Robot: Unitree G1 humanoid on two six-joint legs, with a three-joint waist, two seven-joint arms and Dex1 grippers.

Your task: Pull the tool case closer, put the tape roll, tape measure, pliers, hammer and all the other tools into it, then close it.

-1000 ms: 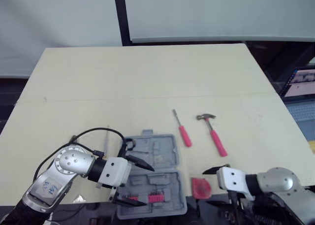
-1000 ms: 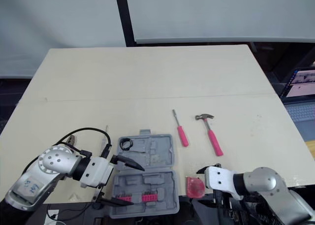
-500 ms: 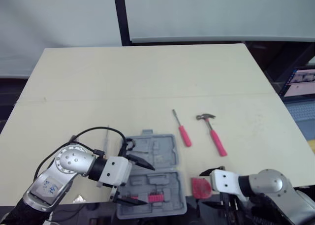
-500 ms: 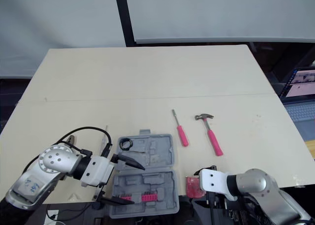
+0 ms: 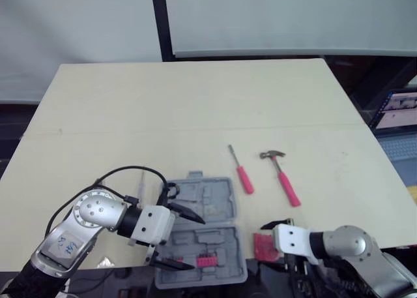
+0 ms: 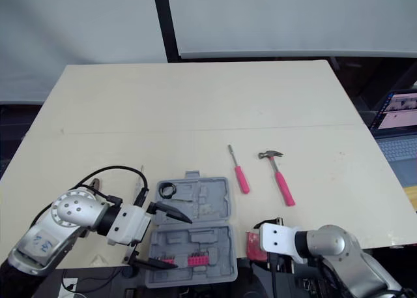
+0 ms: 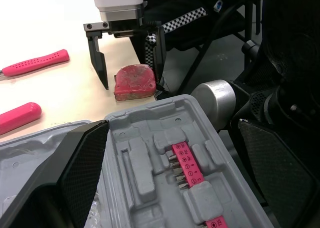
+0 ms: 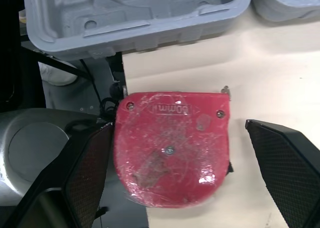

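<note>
Ok, case (image 5: 203, 227) is lying open and flat at the near edge of the desk (image 5: 195, 109), both halves facing up. Left tool (image 5: 184, 239) is hovering over it with fingers spread wide across the near half, gripping nothing. Black tape roll (image 6: 167, 191) is sitting in the far half, in its left corner. Pink bit strip (image 7: 187, 163) is sitting in the near half.

Red tape measure (image 8: 172, 148) is lying on the desk right at the near edge, just right of the case. Right tool (image 7: 130, 81) is reaching in from the edge with fingers spread, one on each side of the tape measure, not pinching it.

Screwdriver (image 5: 242, 172) and hammer (image 5: 281, 178) are lying farther out on the desk, right of the case, side by side but apart, pink handles pointing toward the near edge.
</note>
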